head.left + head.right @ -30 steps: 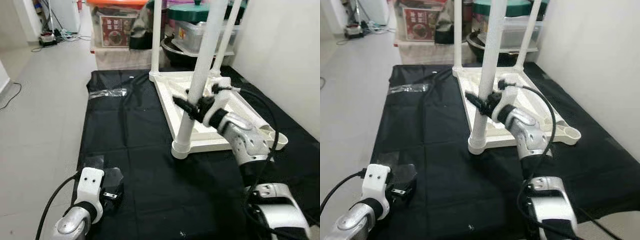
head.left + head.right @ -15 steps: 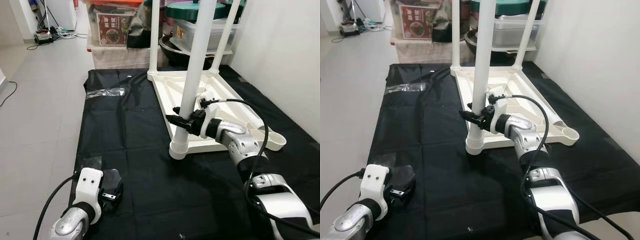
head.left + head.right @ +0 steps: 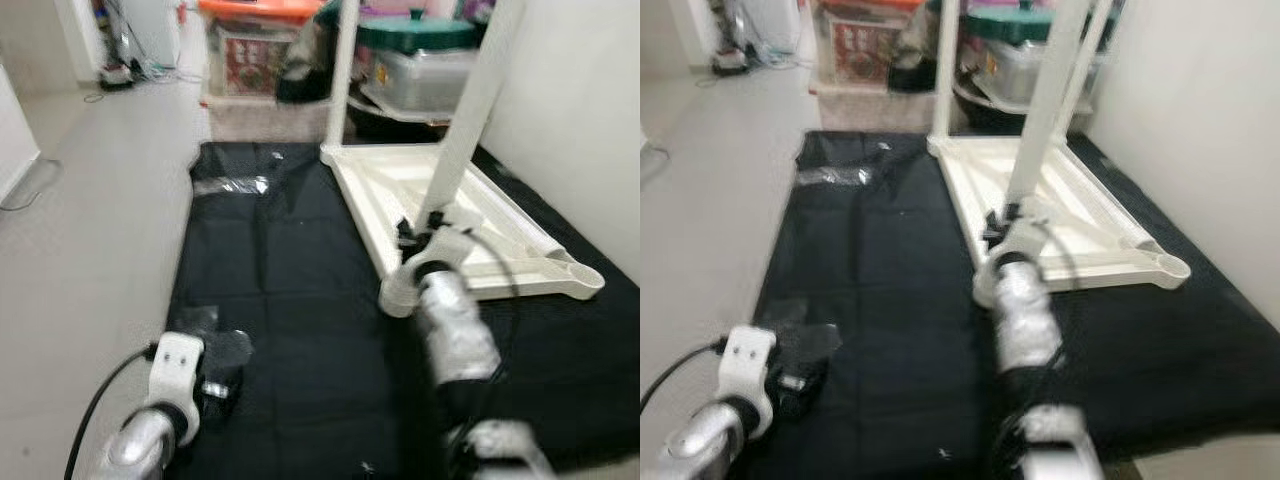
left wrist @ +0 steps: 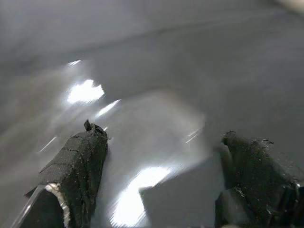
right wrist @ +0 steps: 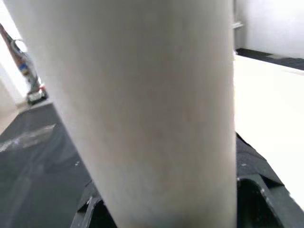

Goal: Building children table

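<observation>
A white children's table top (image 3: pixel 500 215) lies upside down on a black mat (image 3: pixel 280 260), with white legs standing up from its corners. My right gripper (image 3: pixel 418 238) is at the lower part of the nearest leg (image 3: pixel 462 130), just above its socket. In the right wrist view that leg (image 5: pixel 152 95) sits between the black fingers (image 5: pixel 256 190), which are shut on it. My left gripper (image 3: pixel 215 385) hangs low over the mat's near left corner. It is open (image 4: pixel 161 137), with nothing between its fingers (image 4: pixel 80 161). The head views are blurred.
Storage boxes (image 3: pixel 250 50) and a pot with a green lid (image 3: pixel 415 30) stand at the back. A white wall (image 3: pixel 580 120) runs along the right. A clear plastic bag (image 3: pixel 230 185) lies on the mat's far left. Grey floor (image 3: pixel 90 200) lies to the left.
The whole picture has shifted and blurred, so the camera moved. My right forearm now points straight ahead, and the gripper sits lower on the near leg. The left arm looks unmoved.
</observation>
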Controlling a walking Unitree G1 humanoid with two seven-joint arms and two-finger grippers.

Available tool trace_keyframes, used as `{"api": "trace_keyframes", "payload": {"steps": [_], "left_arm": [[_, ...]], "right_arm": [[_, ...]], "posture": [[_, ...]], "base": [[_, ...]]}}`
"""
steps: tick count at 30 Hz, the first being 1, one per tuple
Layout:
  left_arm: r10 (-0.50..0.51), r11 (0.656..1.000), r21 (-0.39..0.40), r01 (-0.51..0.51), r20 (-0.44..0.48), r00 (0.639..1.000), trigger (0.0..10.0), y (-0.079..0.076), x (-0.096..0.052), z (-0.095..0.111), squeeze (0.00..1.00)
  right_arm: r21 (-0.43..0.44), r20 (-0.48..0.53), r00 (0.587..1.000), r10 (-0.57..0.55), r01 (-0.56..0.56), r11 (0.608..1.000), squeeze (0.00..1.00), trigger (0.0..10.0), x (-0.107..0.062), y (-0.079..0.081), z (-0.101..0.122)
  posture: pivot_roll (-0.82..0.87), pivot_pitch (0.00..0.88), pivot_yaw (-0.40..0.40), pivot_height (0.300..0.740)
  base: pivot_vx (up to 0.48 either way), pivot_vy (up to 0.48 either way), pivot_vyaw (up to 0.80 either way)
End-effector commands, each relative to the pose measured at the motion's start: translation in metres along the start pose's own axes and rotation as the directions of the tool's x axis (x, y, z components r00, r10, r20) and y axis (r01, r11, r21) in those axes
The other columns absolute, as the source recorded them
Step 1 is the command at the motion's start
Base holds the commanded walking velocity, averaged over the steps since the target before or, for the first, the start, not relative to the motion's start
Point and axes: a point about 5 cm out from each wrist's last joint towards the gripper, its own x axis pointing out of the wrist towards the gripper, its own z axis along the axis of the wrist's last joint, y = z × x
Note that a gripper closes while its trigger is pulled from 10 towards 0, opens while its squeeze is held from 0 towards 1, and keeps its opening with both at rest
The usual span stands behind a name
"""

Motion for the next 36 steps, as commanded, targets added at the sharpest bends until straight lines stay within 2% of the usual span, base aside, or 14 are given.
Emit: {"api": "trace_keyframes", "payload": {"steps": [1,5,6,8,9,16,17,18,20,22,23,31,33,36], "left_arm": [[-0.012,1.000,0.002,0.012,-0.030,0.999,10.0,-0.003,0.001,-0.005,0.00],[-0.007,1.000,0.007,0.007,-0.027,1.000,10.0,0.003,0.003,-0.004,0.00],[-0.002,1.000,0.006,0.002,-0.027,1.000,10.0,0.005,0.003,-0.004,0.00],[-0.001,1.000,0.002,0.001,-0.025,1.000,10.0,0.004,0.004,-0.004,0.00],[-0.007,1.000,-0.003,0.007,-0.024,1.000,10.0,0.001,0.005,-0.004,0.00],[-0.027,1.000,-0.007,0.027,-0.026,0.999,10.0,-0.005,0.006,-0.006,0.00],[-0.028,1.000,-0.004,0.028,-0.027,0.999,10.0,-0.004,0.006,-0.006,0.00],[-0.028,1.000,-0.004,0.028,-0.027,0.999,10.0,-0.004,0.006,-0.006,0.00],[-0.030,1.000,0.005,0.031,-0.026,0.999,10.0,-0.002,0.007,-0.005,0.00],[-0.030,1.000,0.005,0.031,-0.026,0.999,10.0,-0.002,0.007,-0.005,0.00],[-0.033,0.999,0.012,0.033,-0.025,0.999,10.0,0.000,0.008,-0.004,0.00],[-0.037,0.999,0.014,0.037,-0.025,0.999,10.0,-0.001,0.008,-0.004,0.00],[-0.045,0.999,0.016,0.045,-0.027,0.999,10.0,-0.002,0.007,-0.005,0.00],[-0.047,0.999,0.017,0.048,-0.028,0.999,10.0,-0.003,0.006,-0.006,0.00]], "right_arm": [[-0.013,-0.190,0.981,-0.047,0.045,0.999,0.00,0.0,-0.009,-0.003,-0.038],[0.025,-0.201,0.979,-0.038,0.044,0.999,0.00,0.3,0.004,0.000,-0.027],[0.047,-0.206,0.978,0.005,0.005,0.999,0.00,10.0,0.011,0.002,-0.021],[0.081,-0.190,0.980,0.053,-0.038,0.996,0.00,10.0,0.016,0.004,-0.012],[0.107,-0.148,0.983,0.106,-0.091,0.990,1.00,10.0,0.020,0.005,-0.002],[0.210,0.058,0.945,0.322,-0.327,0.921,1.00,10.0,0.016,0.015,0.042],[0.192,0.134,0.883,0.449,-0.468,0.862,0.00,10.0,0.011,0.018,0.055],[0.192,0.134,0.883,0.449,-0.468,0.862,0.00,10.0,0.011,0.018,0.055],[0.075,0.199,0.721,0.663,-0.686,0.724,0.00,10.0,0.001,0.020,0.069],[0.075,0.199,0.721,0.663,-0.686,0.724,0.00,10.0,0.001,0.020,0.069],[-0.022,0.127,0.586,0.801,-0.805,0.593,0.00,10.0,-0.002,0.020,0.066],[-0.076,0.033,0.447,0.894,-0.891,0.448,0.00,10.0,-0.003,0.023,0.056],[-0.081,-0.007,0.300,0.954,-0.951,0.298,0.00,10.0,-0.012,0.029,0.049],[-0.079,-0.012,0.238,0.971,-0.968,0.237,0.00,10.0,-0.017,0.033,0.047]], "posture": [[0.15,0.000,-0.080,0.740],[0.13,0.000,-0.083,0.740],[0.12,0.000,-0.083,0.740],[0.12,0.000,-0.084,0.740],[0.12,0.000,-0.083,0.740],[0.11,0.000,-0.074,0.740],[0.11,0.000,-0.068,0.740],[0.11,0.000,-0.068,0.740],[0.11,0.000,-0.068,0.740],[0.11,0.000,-0.068,0.740],[0.11,0.000,-0.066,0.740],[0.13,0.000,-0.076,0.740],[0.14,0.000,-0.084,0.740],[0.14,0.000,-0.086,0.740]], "base": [[0.000,0.000,0.00],[0.000,0.000,0.00],[0.000,0.000,0.00],[0.000,0.000,0.00],[0.000,0.000,0.00],[0.000,0.000,0.00],[0.000,0.000,0.00],[0.000,0.000,0.00],[0.000,0.000,0.00],[0.000,0.000,0.00],[0.000,0.000,0.00],[0.000,0.000,0.00],[0.000,0.000,0.00],[0.000,0.000,0.00]]}}
